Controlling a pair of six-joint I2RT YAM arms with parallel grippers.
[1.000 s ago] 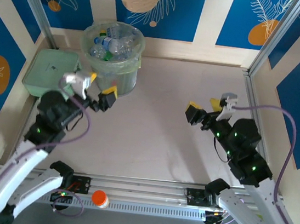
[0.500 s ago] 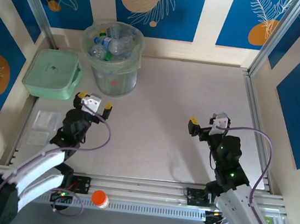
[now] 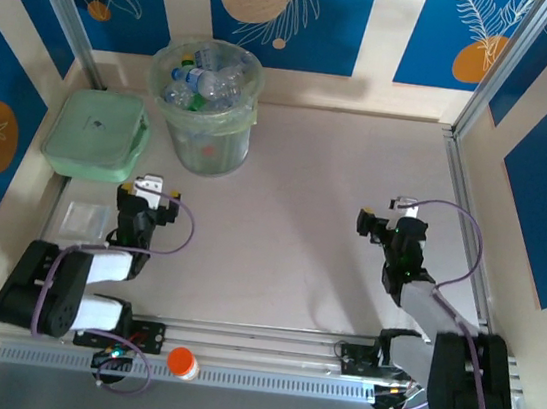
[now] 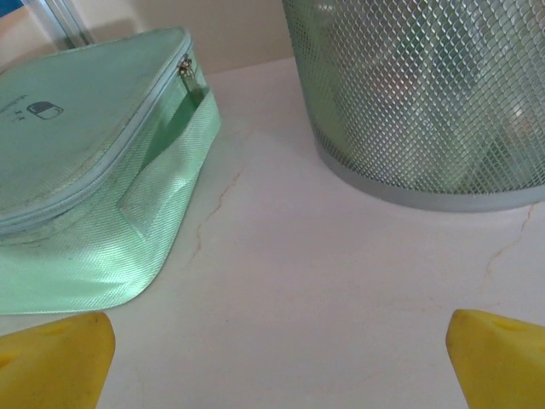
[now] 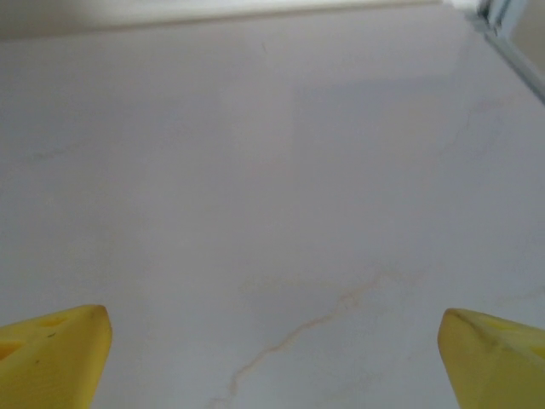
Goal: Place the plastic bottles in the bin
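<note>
Tabletop, bin, left arm, right arm folded low

Left pincer and right pincer agape.

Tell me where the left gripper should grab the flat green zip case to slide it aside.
Take the woven strap handle on the near side wall of the green zip case, coming in low from the front with the open left gripper. The case lies flat and looks too broad to span; the strap is a narrow band facing that gripper.
</note>
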